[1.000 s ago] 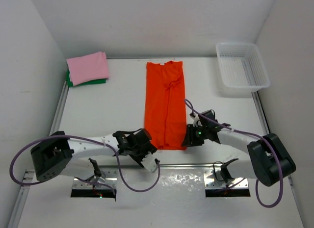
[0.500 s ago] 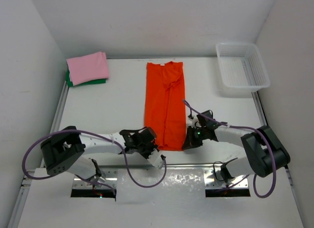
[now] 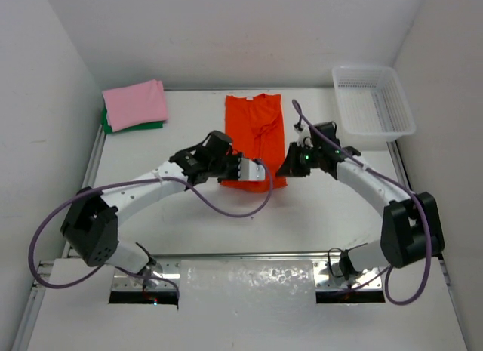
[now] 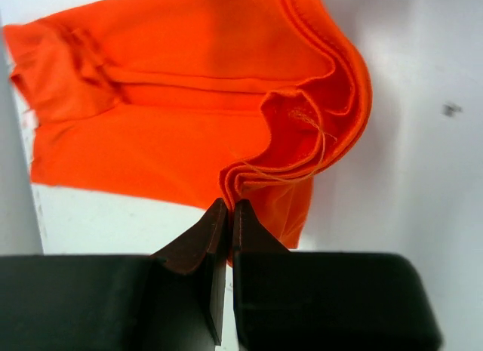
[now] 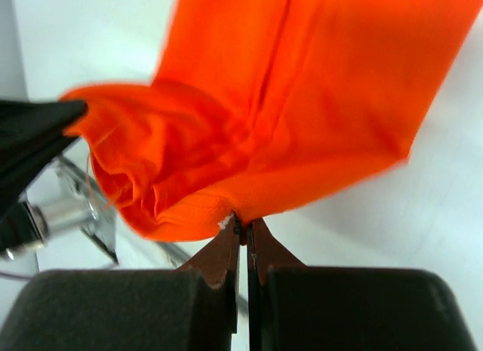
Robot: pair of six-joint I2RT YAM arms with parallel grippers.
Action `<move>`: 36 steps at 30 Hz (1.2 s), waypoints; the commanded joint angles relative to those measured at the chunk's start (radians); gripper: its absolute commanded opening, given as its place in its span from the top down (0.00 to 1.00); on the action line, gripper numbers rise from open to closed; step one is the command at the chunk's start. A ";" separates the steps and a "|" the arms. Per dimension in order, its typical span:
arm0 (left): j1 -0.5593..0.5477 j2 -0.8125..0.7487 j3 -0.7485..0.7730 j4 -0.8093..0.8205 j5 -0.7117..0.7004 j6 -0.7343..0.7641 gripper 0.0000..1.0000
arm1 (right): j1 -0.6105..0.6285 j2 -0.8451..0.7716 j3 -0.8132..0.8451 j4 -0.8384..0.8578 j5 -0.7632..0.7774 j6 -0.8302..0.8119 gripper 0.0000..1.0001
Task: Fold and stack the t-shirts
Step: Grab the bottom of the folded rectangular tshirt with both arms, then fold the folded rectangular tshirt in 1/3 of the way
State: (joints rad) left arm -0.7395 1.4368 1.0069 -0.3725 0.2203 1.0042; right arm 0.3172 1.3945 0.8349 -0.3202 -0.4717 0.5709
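Pinching the near end of the orange shirt (image 3: pixel 253 132), the left gripper (image 4: pixel 229 209) has its jaws pressed together on the bunched left corner of the hem. The right gripper (image 5: pixel 245 229) is likewise clamped on the right corner. This shirt lies lengthwise at the middle of the table (image 3: pixel 173 215), collar at the far end, its near part gathered in a loose fold between the two grippers. At the far left corner a folded pink shirt (image 3: pixel 136 103) rests on the green shirt (image 3: pixel 113 127). The basket (image 3: pixel 411 121) stands far right, well apart from the cloth.
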 commanded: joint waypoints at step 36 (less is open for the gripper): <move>0.328 0.706 0.590 0.225 -0.036 -0.167 0.88 | -0.187 0.827 0.811 0.009 0.084 -0.065 0.75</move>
State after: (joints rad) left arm -0.4183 2.1265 1.5581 -0.2356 0.2211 0.8768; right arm 0.1406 2.1952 1.5852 -0.3386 -0.4191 0.5407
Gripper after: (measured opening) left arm 0.093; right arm 0.183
